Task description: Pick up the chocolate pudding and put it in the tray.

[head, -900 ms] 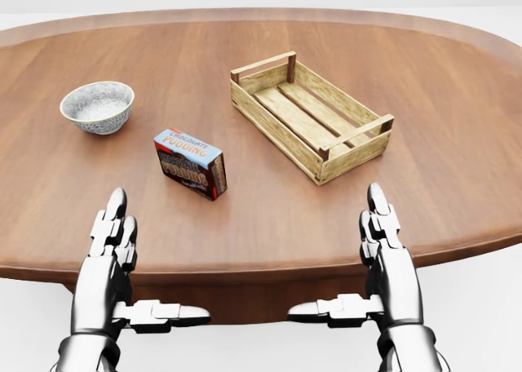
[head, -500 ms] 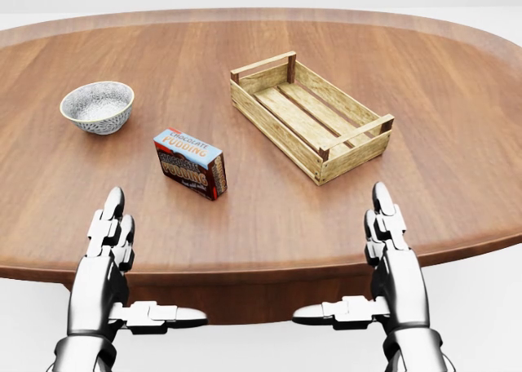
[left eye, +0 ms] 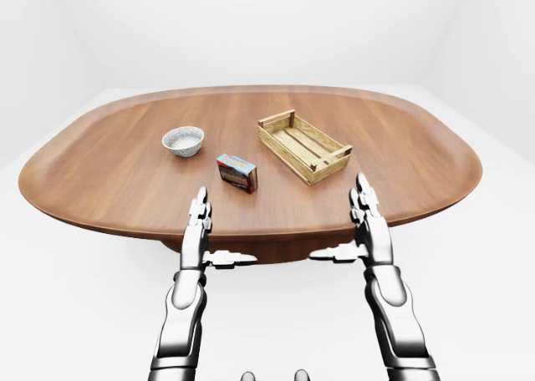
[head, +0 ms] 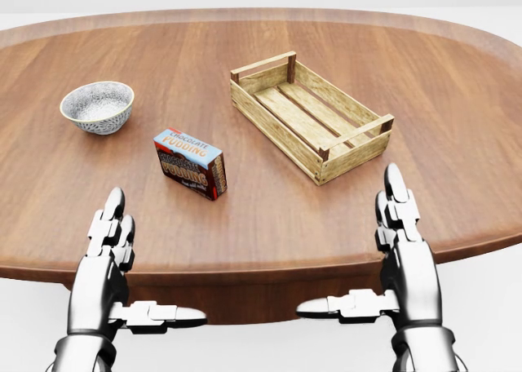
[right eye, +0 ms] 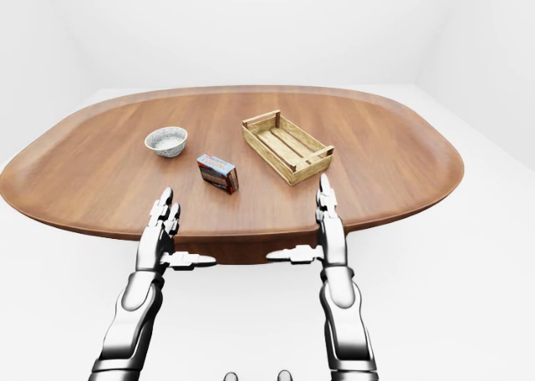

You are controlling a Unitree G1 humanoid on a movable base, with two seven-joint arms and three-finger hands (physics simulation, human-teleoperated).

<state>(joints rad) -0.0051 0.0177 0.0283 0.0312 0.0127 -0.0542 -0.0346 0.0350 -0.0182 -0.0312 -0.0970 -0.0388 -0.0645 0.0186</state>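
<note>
1. Since neither hand has touched anything yet, you're at the reach stage: your left hand (head: 110, 250) and right hand (head: 401, 241) both hover over the near edge of the oval brown wooden table (head: 457, 143), fingers straight and together, thumbs stuck out sideways, holding nothing.
2. The small chocolate pudding box with the blue top and red-brown sides (head: 190, 162) stands on the table a bit left of centre, well in from the near edge, turned at an angle to it. It's between the white patterned ceramic bowl (head: 97, 105), off toward the left end, and the slatted light-wood tray (head: 309, 115), right of centre.
3. I'd go with the left hand, it's nearer. Rotate the wrist to match the box's skew so the fingers and thumb land on the two broad faces, not the corners.
4. Come in from above and close gently, a light carton will probably skid if nudged.
5. Lift clear of the tray's end rail before crossing over.
</note>
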